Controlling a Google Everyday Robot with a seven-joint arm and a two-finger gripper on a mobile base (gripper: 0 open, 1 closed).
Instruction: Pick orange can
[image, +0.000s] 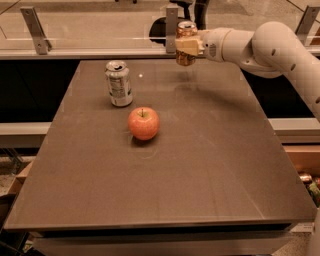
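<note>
The orange can (186, 31) is a slim copper-orange can with a silver top. My gripper (187, 46) is shut on it from the right and holds it upright in the air above the far edge of the brown table (200, 170). The beige fingers (188, 47) wrap the can's middle, so only its top and bottom show. The white arm reaches in from the right.
A silver-white can (118, 83) stands upright at the table's far left. A red-orange apple (143, 123) sits in front of it, near the middle. A glass rail with metal posts (171, 29) runs behind the far edge.
</note>
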